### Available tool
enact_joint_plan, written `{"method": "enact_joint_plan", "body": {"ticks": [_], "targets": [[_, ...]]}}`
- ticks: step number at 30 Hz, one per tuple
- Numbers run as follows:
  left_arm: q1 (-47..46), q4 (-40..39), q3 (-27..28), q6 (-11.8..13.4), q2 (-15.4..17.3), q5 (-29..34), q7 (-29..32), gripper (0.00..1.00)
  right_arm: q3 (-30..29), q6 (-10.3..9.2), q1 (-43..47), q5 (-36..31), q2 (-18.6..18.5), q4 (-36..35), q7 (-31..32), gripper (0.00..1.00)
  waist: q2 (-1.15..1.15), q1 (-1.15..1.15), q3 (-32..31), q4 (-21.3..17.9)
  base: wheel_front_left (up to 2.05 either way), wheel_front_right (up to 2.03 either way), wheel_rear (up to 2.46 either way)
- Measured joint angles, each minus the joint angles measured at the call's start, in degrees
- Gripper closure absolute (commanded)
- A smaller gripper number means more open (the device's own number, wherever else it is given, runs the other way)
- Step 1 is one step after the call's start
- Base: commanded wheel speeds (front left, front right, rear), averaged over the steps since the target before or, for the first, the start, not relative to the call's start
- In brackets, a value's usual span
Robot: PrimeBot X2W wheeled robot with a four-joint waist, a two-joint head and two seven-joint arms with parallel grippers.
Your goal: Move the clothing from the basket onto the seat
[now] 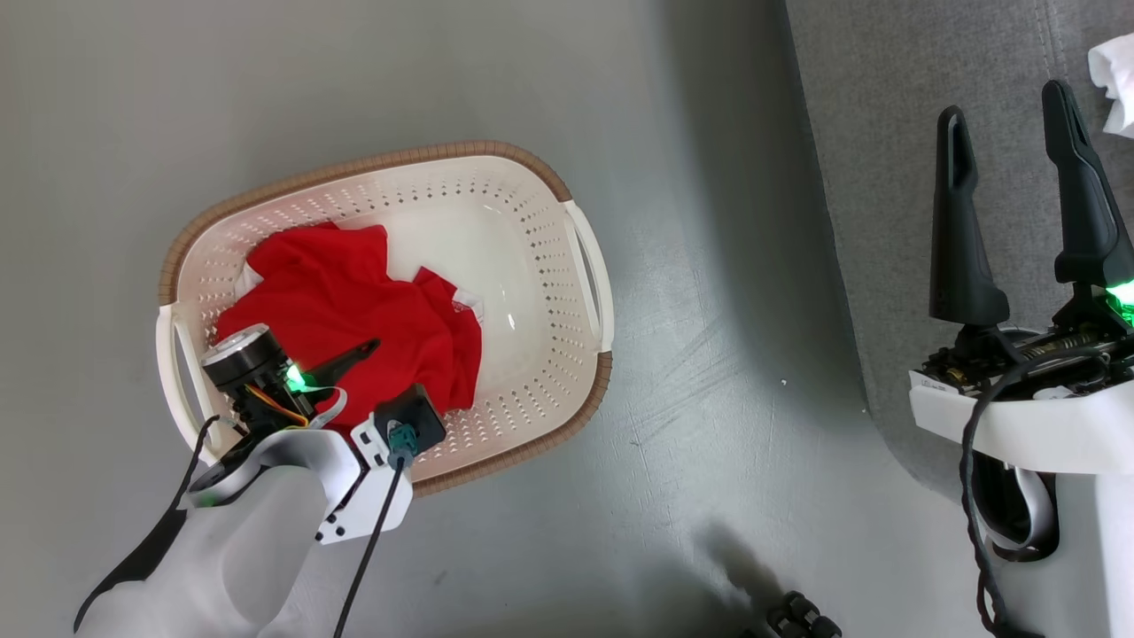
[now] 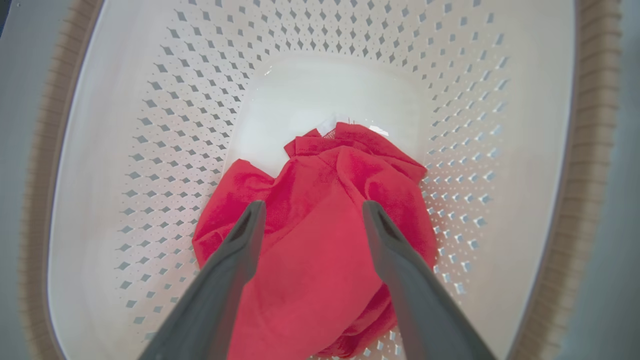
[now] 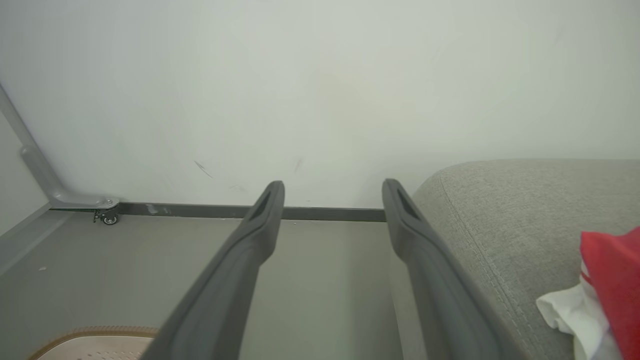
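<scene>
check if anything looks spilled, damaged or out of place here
Nothing stands out. The red clothing lies crumpled inside the basket, which sits upright on the floor, and red and white fabric rests on the sofa.

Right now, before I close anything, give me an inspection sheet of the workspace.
Surface: grey floor, basket stands on it.
Job's things: red clothing heaped in the basket; sofa to the right, a red garment already on it.
Clutter: white cloth beside that garment.
Tools: left tool open over the clothing, contact unclear; right tool open, empty, by the sofa edge.
Cables: black cable hangs off the left wrist; second cable loops at the right wrist.
Surroundings: white wall, castor foot at its base.
</scene>
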Motion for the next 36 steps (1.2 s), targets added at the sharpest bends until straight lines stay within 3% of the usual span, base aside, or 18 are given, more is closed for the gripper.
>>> {"method": "enact_joint_plan", "body": {"ticks": [30, 31, 32, 34, 35, 36], "targets": [[-7.13, 8.55, -7.45, -0.85, -1.56, 8.69, 6.02, 0.0, 1.18, 0.0, -3.52, 1.66, -0.01, 3.63, -2.05, 0.0, 0.0, 0.0, 4.46, -1.77, 0.0, 0.0, 0.0], [-7.28, 9.0, -7.64, -0.85, -1.67, 8.75, 6.53, 0.02, 1.27, 0.0, -3.52, 1.85, -0.01, 3.75, -2.42, 0.0, 0.0, 0.0, 4.49, -1.84, 0.0, 0.0, 0.0], [-7.36, 9.4, -7.72, -0.85, -1.76, 8.8, 7.01, 0.13, 1.35, 0.0, -3.53, 2.07, -0.01, 3.85, -2.46, 0.0, 0.0, 0.0, 4.52, -1.9, 0.0, 0.0, 0.0], [-7.54, 9.92, -7.86, -0.85, -1.96, 8.89, 7.58, 0.53, 1.48, 0.0, -3.54, 2.07, -0.01, 4.13, -2.47, 0.0, 0.0, 0.0, 4.56, -2.03, 0.0, 0.0, 0.0], [-7.66, 10.11, -7.91, -0.85, -2.18, 9.09, 7.87, 0.62, 1.49, 0.0, -3.55, 2.07, -0.01, 4.25, -2.48, 0.0, 0.0, 0.0, 4.58, -2.11, 0.0, 0.0, 0.0], [-7.76, 10.26, -7.9, -0.83, -2.5, 9.11, 8.14, 0.78, 1.48, 0.0, -3.55, 2.07, -0.01, 4.39, -2.52, 0.0, 0.0, 0.0, 4.59, -2.17, 0.0, 0.0, 0.0]]}}
